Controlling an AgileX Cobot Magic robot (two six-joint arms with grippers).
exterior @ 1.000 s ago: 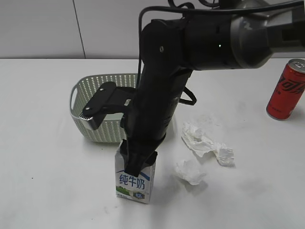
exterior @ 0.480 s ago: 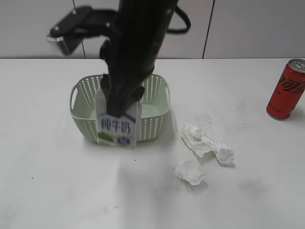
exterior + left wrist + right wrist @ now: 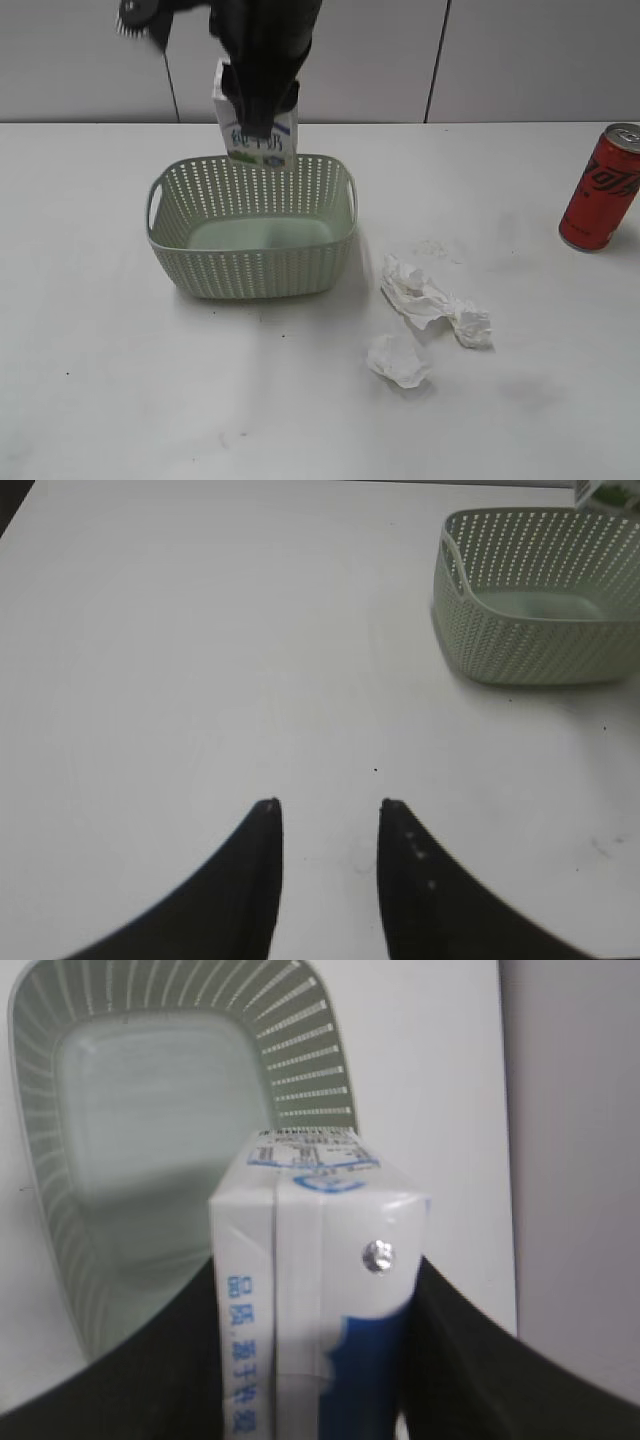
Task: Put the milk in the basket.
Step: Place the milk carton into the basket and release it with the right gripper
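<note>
I had the right gripper (image 3: pixel 258 105) clamped on the milk (image 3: pixel 256 135) above the basket's (image 3: pixel 250 262) far rim, where releasing risked it landing outside.

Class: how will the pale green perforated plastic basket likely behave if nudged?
The pale green perforated plastic basket is empty and thin-walled, so probably light and apt to slide on the smooth white table. Its wide, low shape suggests it is unlikely to tip.

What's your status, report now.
Right gripper shut on milk, above basket far rim. Left gripper open, empty. Basket interior unobstructed.
</note>
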